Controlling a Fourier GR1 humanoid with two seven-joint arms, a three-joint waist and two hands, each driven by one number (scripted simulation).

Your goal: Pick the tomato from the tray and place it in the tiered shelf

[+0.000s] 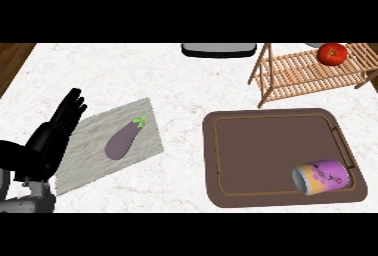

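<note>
One left hand [55, 131] (outspread); holds nothing.

Light falls brightly and evenly over the pale counter [148, 75], with no glare and no clear direction to it. Shadows are faint and soft-edged, so the can [322, 177] barely darkens the brown tray [266, 145] beneath it. The black left hand [55, 131] shows as a nearly flat dark shape with little shading.

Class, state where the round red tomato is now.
In the head view the round red tomato sits upper right, on the wooden slatted tiered shelf, beyond the dark brown rectangular tray.
</note>
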